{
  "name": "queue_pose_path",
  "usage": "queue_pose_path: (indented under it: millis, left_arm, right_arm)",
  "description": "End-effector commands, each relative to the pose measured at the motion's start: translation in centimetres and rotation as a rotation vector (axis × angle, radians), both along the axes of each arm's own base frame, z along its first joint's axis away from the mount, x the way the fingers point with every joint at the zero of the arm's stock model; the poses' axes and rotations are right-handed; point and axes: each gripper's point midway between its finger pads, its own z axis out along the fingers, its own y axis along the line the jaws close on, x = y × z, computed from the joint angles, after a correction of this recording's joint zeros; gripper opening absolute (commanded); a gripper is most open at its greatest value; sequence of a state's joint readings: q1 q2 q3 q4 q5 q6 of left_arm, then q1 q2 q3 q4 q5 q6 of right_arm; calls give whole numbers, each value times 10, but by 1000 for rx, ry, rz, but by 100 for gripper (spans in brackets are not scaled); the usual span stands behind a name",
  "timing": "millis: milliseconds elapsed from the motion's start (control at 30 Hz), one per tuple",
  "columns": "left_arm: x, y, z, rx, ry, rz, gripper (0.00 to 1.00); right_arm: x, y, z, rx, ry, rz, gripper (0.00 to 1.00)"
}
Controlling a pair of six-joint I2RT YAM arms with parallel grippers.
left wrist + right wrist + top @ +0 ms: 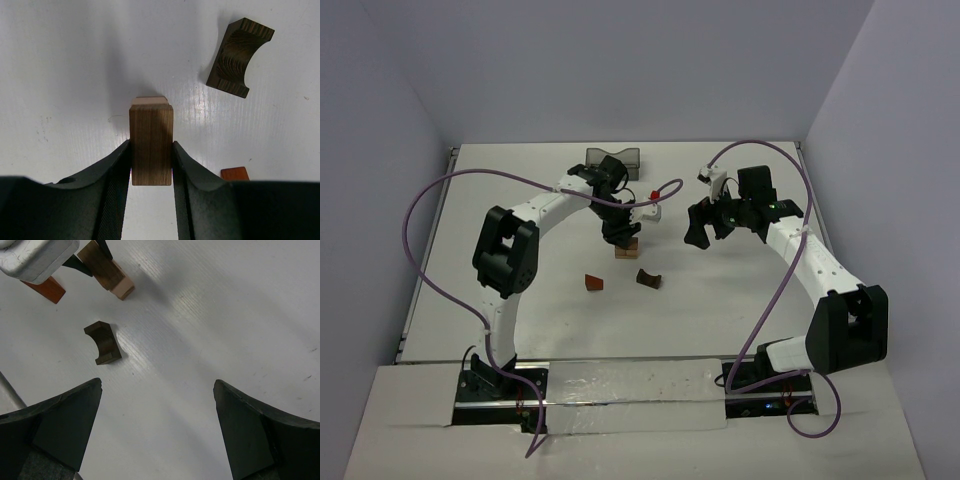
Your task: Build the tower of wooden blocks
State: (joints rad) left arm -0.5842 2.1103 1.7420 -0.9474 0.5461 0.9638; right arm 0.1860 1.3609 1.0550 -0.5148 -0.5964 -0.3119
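My left gripper [151,150] is shut on a medium-brown block [151,145], one finger pressed to each side. Straight under that block sits a light tan block [148,101]; the two form a short stack [628,250] in the middle of the table. A dark brown arch [240,57] lies on its side to the right of the stack [648,278]. The reddish-brown wedge [593,284] lies near the stack on the other side. My right gripper [157,385] hovers open over bare table, right of the stack, with nothing between its fingers. The arch [103,342] also shows in its view.
A dark translucent bin [613,160] stands at the back of the table behind the left arm. White walls close in the table at the back and both sides. Purple cables loop above both arms.
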Motion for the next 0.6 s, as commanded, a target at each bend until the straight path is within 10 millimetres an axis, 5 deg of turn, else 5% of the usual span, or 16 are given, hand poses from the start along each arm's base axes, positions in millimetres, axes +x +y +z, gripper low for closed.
queue_pose_path:
  millis: [0,233,300,400,567]
  left_arm:
    - [2,-6,5,-13,-7,-10,43]
    - [1,-5,2,-1,4,-11,55]
    - [0,-5,1,0,7,-9,65]
    - [0,-5,3,-3,2,-8,99]
    - [3,-9,21,-37,-25,3,99]
  right_arm:
    - [14,3,19,23,-74,11,100]
    - [14,4,19,25,-72,12,100]
    - [14,3,19,24,-71,11,100]
    - [14,4,19,25,-71,13,100]
    - [14,4,18,27,-69,16,100]
